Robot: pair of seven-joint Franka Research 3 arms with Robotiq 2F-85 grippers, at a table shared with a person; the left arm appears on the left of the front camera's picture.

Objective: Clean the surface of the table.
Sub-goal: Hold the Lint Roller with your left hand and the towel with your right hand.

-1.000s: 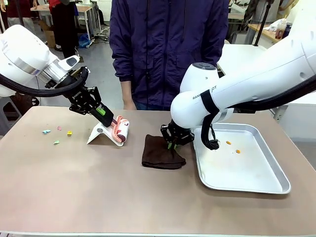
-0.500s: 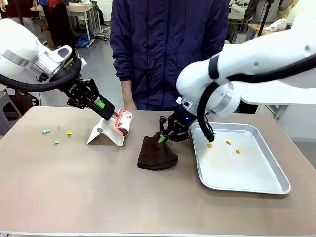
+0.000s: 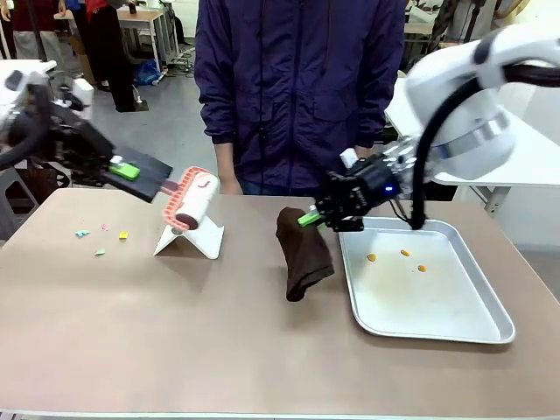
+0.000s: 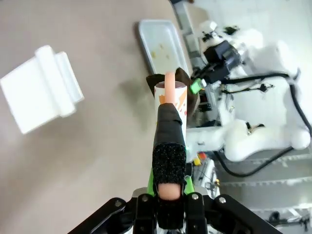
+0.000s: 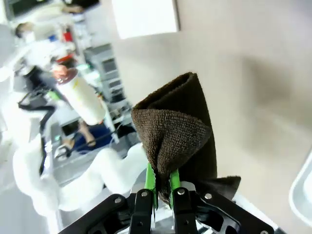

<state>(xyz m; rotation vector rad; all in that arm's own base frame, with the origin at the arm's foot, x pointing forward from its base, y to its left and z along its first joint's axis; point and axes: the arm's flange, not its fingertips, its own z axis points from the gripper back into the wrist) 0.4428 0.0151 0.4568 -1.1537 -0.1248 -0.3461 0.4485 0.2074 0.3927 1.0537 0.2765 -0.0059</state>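
Brown cloth (image 3: 304,249) hangs from the right gripper (image 3: 308,218), which pinches it tight just beside the metal tray's (image 3: 455,315) left edge. The left gripper (image 3: 129,171) is clenched on the lint roller's (image 3: 191,199) handle, above its white stand (image 3: 188,241). Coloured scraps (image 3: 101,236) lie near the table's (image 3: 262,350) left edge. Bare brownish top runs wide along its near edge.

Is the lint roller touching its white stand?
Apart. Left wrist view: the lint roller has bare table between it and the white stand.
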